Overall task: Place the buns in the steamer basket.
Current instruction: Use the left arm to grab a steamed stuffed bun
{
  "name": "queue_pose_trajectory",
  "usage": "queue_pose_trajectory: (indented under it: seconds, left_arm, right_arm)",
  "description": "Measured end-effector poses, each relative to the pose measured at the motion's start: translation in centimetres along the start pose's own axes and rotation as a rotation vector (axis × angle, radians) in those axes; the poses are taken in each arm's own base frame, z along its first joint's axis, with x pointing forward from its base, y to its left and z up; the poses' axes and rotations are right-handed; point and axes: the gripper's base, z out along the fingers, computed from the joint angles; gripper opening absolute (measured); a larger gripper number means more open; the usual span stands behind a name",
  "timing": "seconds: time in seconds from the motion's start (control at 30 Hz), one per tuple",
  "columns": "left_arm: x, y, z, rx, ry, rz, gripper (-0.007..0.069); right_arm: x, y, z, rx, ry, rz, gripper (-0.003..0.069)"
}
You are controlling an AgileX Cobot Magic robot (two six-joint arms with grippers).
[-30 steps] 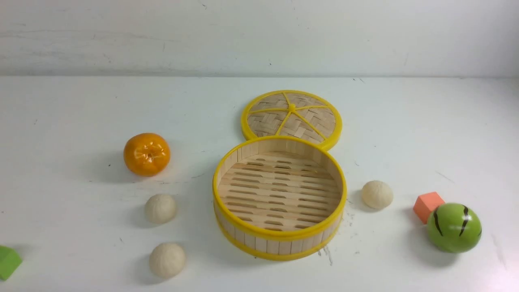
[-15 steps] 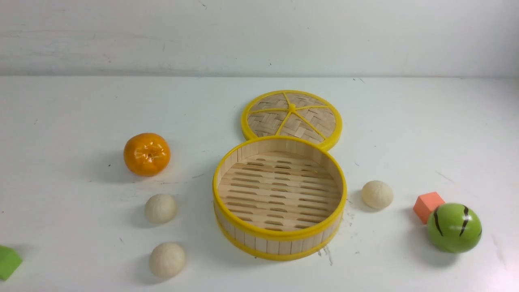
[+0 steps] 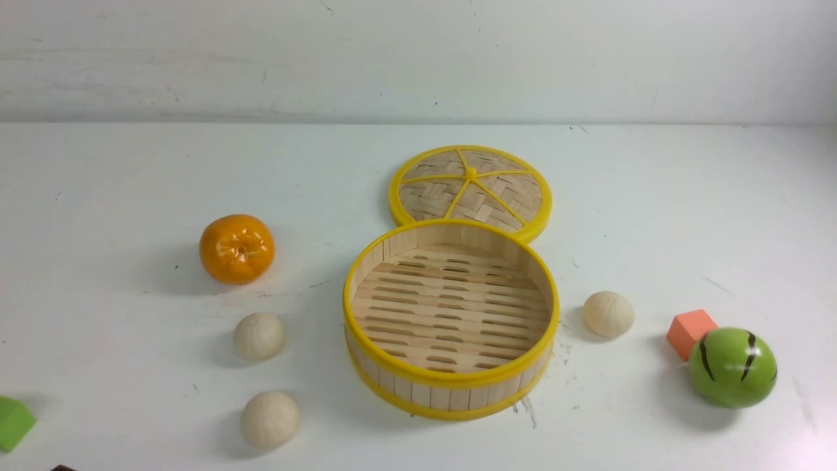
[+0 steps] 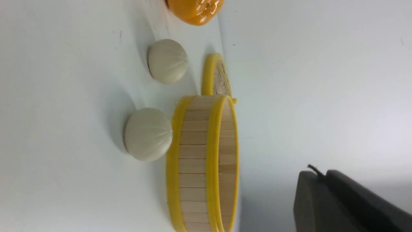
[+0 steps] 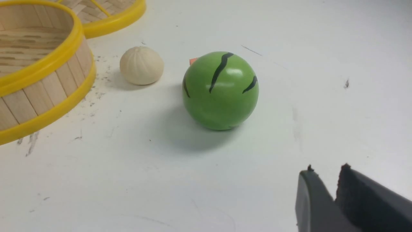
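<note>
Three cream-white buns lie on the white table: two left of the steamer basket (image 3: 451, 381), at the middle left (image 3: 259, 335) and front left (image 3: 269, 419), and one to its right (image 3: 608, 314). The basket is empty. My left gripper (image 4: 318, 175) is shut and empty, back from the basket (image 4: 206, 161) and the two left buns (image 4: 148, 133) (image 4: 167, 61). My right gripper (image 5: 326, 172) is part open and empty, well short of the right bun (image 5: 141, 65) and the basket (image 5: 48, 64). In the front view neither arm shows, apart from a dark sliver at the bottom left edge.
The woven lid (image 3: 471, 186) lies flat behind the basket. An orange (image 3: 237, 248) sits at the left. A green striped ball (image 3: 732, 367) (image 5: 220, 90) and an orange-red block (image 3: 690, 332) sit at the right, between my right gripper and the right bun. A green block (image 3: 13, 422) is at the front left edge.
A dark sliver has come into the bottom left edge of the front view. Nothing on the table has moved.
</note>
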Motion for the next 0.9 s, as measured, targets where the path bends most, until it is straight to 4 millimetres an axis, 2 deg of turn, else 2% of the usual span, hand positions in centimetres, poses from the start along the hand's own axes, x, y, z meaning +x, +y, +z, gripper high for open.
queue_pose_trajectory:
  seconds: [0.2,0.3,0.33,0.37,0.4,0.43,0.5,0.53,0.57,0.6,0.73,0.83,0.87,0.9]
  left_arm:
    - [-0.1,-0.1,0.0,0.011,-0.007,-0.02,0.0037]
    - [0.0,-0.8,-0.2,0.022,0.007,0.036,0.0038]
    - [0.1,-1.7,-0.4,0.04,0.016,0.115,0.0038]
    - [0.2,-3.5,-1.0,0.076,0.027,0.252,0.0037]
    - [0.2,-3.8,-1.1,0.081,0.028,0.274,0.0037]
    - [0.4,-5.8,-1.9,0.109,0.043,0.432,0.0023]
    - [0.6,-9.1,-2.7,0.056,0.104,0.675,-0.0014]
    - [0.5,-10.1,-2.6,0.008,0.134,0.748,-0.0014]
    - [0.2,-11.6,-2.2,-0.097,0.193,0.868,-0.0014]
    - [0.1,-11.7,-2.2,-0.114,0.201,0.879,-0.0014]
    - [-1.5,-15.1,-0.1,-0.391,0.355,1.113,-0.0014]
    - [-2.9,-17.6,2.8,-0.552,0.512,1.271,-0.0014]
    - [-2.9,-17.7,3.0,-0.557,0.52,1.28,-0.0014]
    - [-3.3,-18.6,4.7,-0.583,0.581,1.34,-0.0014]
  right_arm:
    - [0.0,0.0,0.0,0.0,0.0,0.0,0.0133]
    - [0.0,0.0,0.0,0.0,0.0,0.0,0.0137]
    - [0.0,0.0,0.0,0.0,0.0,0.0,0.0139]
    - [0.0,0.0,0.0,0.0,0.0,0.0,0.0141]
    - [0.0,0.0,0.0,0.0,0.0,0.0,0.0141]
    - [0.0,0.0,0.0,0.0,0.0,0.0,0.0144]
    - [0.0,0.0,0.0,0.0,0.0,0.0,0.0148]
    - [0.0,0.0,0.0,0.0,0.0,0.0,0.0148]
    - [0.0,0.0,0.0,0.0,0.0,0.0,0.015]
    - [0.0,0.0,0.0,0.0,0.0,0.0,0.015]
    - [0.0,0.0,0.0,0.0,0.0,0.0,0.0155]
    - [0.0,0.0,0.0,0.0,0.0,0.0,0.0159]
    - [0.0,0.0,0.0,0.0,0.0,0.0,0.016]
    - [0.0,0.0,0.0,0.0,0.0,0.0,0.0161]
